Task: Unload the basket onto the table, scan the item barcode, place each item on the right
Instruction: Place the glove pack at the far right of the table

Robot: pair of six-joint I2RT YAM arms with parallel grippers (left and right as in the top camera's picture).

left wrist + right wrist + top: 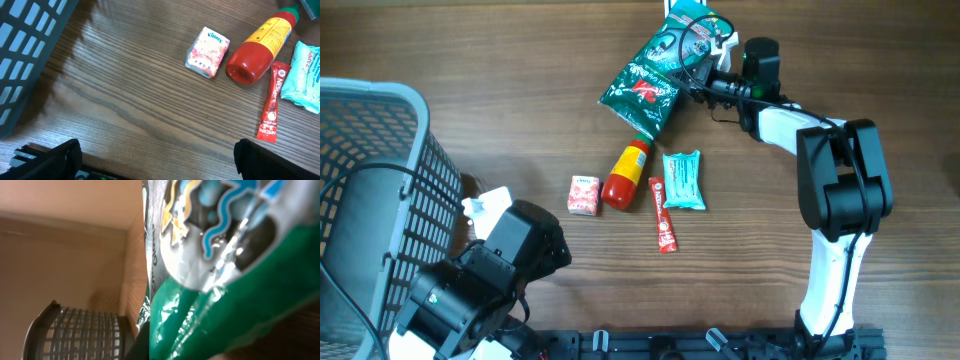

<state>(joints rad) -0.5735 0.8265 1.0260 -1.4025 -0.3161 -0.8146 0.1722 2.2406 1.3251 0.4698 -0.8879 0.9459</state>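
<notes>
Overhead: right claw (708, 45) pinched on bag (645, 85), top end raised; left claw (155, 167) wide, empty. Pickup step. Next, likely: let go of bag, grip it again, set it down at the right.

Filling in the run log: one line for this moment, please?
right pincer: shut on green bag | left pincer: open, empty, beside basket
</notes>
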